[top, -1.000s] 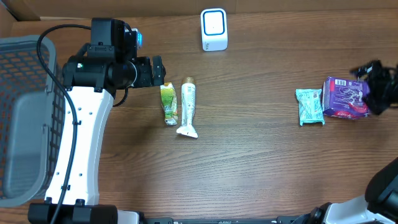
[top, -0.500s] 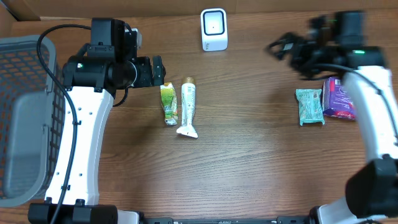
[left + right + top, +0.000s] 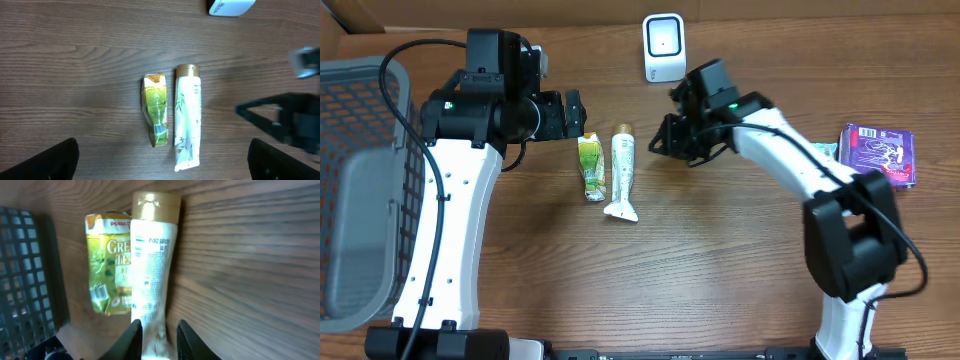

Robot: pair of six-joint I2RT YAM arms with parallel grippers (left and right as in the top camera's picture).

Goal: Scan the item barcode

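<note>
A white tube with a gold cap lies on the wooden table beside a green sachet. The white barcode scanner stands at the back. My left gripper hovers just left of the sachet, open and empty; its wrist view looks down on the tube and sachet. My right gripper sits just right of the tube's cap end. In the right wrist view its fingers stand narrowly apart with the blurred lower part of the tube showing between them. Contact is unclear.
A grey mesh basket fills the left edge. A purple packet lies at the far right, partly behind the right arm. The right gripper's dark fingers reach into the left wrist view from the right.
The right arm has swung from the far right, past the purple packet, across to the tube at the centre. Its jaws have narrowed. The left arm, tube and sachet have not moved.
</note>
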